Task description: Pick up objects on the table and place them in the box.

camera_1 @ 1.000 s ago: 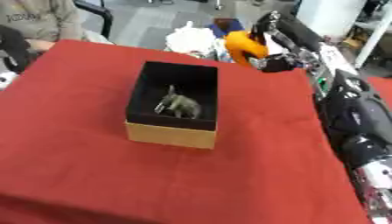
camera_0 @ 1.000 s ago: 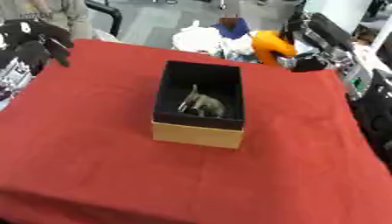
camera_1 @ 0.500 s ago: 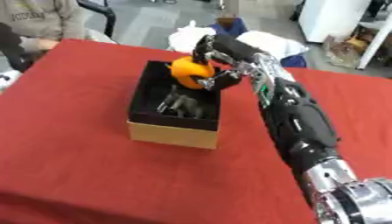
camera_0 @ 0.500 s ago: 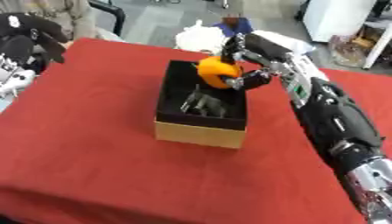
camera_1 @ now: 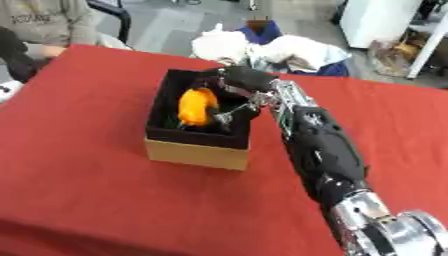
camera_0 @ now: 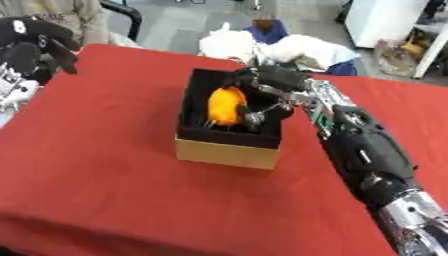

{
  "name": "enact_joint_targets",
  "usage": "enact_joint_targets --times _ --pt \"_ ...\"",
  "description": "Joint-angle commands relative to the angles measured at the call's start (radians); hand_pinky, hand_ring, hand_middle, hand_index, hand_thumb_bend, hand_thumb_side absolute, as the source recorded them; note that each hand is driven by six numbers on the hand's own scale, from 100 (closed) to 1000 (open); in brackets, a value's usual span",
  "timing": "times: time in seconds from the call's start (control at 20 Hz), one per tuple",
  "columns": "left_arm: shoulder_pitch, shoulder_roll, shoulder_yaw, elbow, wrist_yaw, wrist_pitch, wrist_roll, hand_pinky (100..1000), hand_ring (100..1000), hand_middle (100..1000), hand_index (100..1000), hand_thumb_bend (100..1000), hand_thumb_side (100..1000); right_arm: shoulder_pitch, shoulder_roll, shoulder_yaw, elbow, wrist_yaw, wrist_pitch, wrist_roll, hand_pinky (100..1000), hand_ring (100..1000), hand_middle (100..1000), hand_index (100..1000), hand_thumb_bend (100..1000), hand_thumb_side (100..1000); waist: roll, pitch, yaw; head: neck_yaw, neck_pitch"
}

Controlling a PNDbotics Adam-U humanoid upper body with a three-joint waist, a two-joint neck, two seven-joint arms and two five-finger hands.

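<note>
One bright orange rounded object (camera_0: 226, 105) sits inside the black-lined cardboard box with tan outer walls (camera_0: 227, 150), which stands on the red cloth-covered table (camera_0: 105, 165). The right hand (camera_0: 267, 85) reaches into the box from its far right side, fingers curled beside the orange object; release looks not yet complete, though contact is hard to judge. Something dark lies under the object; I cannot make it out. No other loose items show on the cloth, so the task appears nearly done. The right forearm stretches diagonally across the table. The left hand (camera_0: 35, 47) is raised at the upper left, fingers relaxed and spread, holding nothing.
</note>
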Motion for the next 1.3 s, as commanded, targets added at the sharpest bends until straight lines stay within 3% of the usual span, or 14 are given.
enact_joint_targets --times 0.05,0.15,0.2,0.25,0.3,0.35,0.45,0.7,0.95,1.0,1.1,1.3 --pt "-0.002 0.016 0.015 -0.005 -0.003 0.0 -0.001 687 527 631 791 141 806 -0.016 -0.04 -0.003 -0.026 0.0 -0.001 0.022 839 857 919 919 186 585 0.008 -0.013 -0.006 0.006 0.006" --pt "0.005 0.017 0.021 -0.004 -0.008 0.0 0.004 687 526 630 790 140 806 -0.013 -0.066 -0.009 -0.054 -0.04 -0.001 0.018 832 844 901 913 180 493 0.007 -0.012 -0.011 0.013 0.004" --pt "0.01 0.018 0.025 -0.003 -0.011 0.0 0.007 687 525 629 790 142 806 -0.009 -0.082 -0.014 -0.073 -0.076 -0.001 0.007 823 826 880 905 107 412 0.006 -0.012 -0.013 0.016 0.006" --pt "0.015 0.018 0.028 -0.001 -0.014 0.001 0.01 687 525 629 789 144 807 -0.003 -0.099 -0.019 -0.092 -0.12 -0.001 -0.004 818 816 862 900 134 350 0.005 -0.012 -0.017 0.02 0.007" --pt "0.021 0.016 0.031 0.001 -0.017 0.002 0.012 687 524 628 789 146 809 0.004 -0.119 -0.023 -0.111 -0.172 -0.001 -0.016 803 791 825 887 124 238 0.005 -0.011 -0.02 0.024 0.006" --pt "0.027 0.015 0.036 0.003 -0.021 0.002 0.014 687 524 628 789 146 810 0.012 -0.144 -0.028 -0.135 -0.235 -0.001 -0.03 801 787 820 884 128 220 0.005 -0.01 -0.023 0.03 0.004" --pt "0.04 0.016 0.044 0.007 -0.028 0.001 0.02 687 523 627 788 148 813 0.036 -0.198 -0.046 -0.181 -0.37 -0.001 -0.057 785 747 772 864 100 101 0.003 -0.007 -0.03 0.037 0.002" --pt "0.077 0.013 0.066 0.02 -0.047 -0.003 0.034 686 522 625 787 155 818 0.146 -0.343 -0.069 -0.274 -0.782 0.008 -0.044 778 700 718 824 100 110 0.0 0.0 -0.047 0.056 -0.003" --pt "0.124 0.0 0.092 0.035 -0.066 -0.009 0.045 685 519 622 787 160 829 0.344 -0.458 -0.112 -0.445 -1.171 0.123 0.073 772 667 680 802 100 311 -0.001 0.007 -0.062 0.075 -0.007" --pt "0.131 -0.003 0.095 0.038 -0.07 -0.009 0.046 686 518 621 788 164 830 0.381 -0.469 -0.128 -0.48 -1.233 0.153 0.096 770 659 669 789 100 382 0.0 0.008 -0.064 0.077 -0.007" --pt "0.149 -0.018 0.106 0.041 -0.074 -0.009 0.046 685 515 620 788 168 829 0.466 -0.477 -0.169 -0.55 -1.333 0.212 0.132 769 655 664 783 100 437 0.002 0.01 -0.068 0.082 -0.008" --pt "0.172 -0.034 0.119 0.042 -0.082 -0.01 0.048 683 513 619 788 161 830 0.587 -0.464 -0.251 -0.654 -1.428 0.302 0.159 771 651 659 778 100 527 0.007 0.012 -0.078 0.076 -0.006"
